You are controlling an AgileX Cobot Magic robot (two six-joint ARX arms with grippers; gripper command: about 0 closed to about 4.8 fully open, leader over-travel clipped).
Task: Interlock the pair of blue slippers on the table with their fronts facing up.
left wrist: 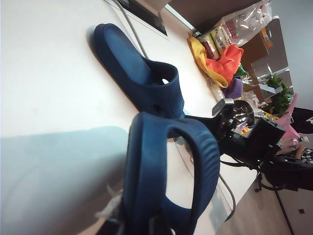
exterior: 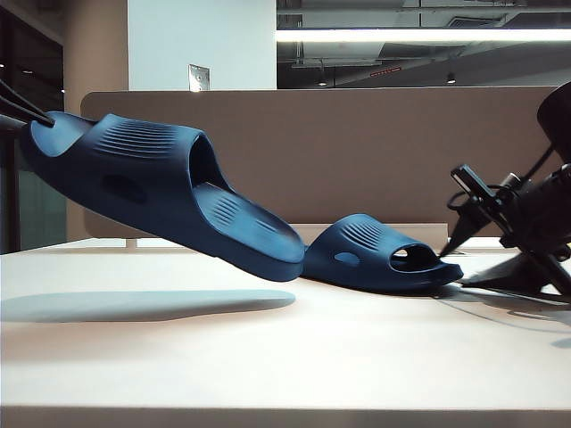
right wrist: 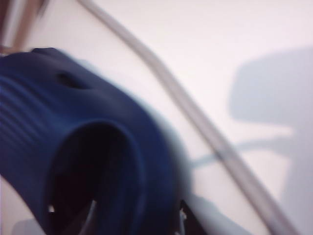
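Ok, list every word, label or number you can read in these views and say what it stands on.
No text is readable.
Snack packets beyond the table: print too small and blurred.
Wall plate: no legible marking.
Red ceiling sign: too small.
Blue slippers, lifted one and resting one: no brand visible.

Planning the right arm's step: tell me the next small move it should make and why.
Probably ease the right hand forward so its fingers straddle the toe edge of the resting slipper, then close. That slipper lies flat on the table, the right hand's tip is just at its open toe without gripping, and the left hand already holds the lifted slipper in the air.
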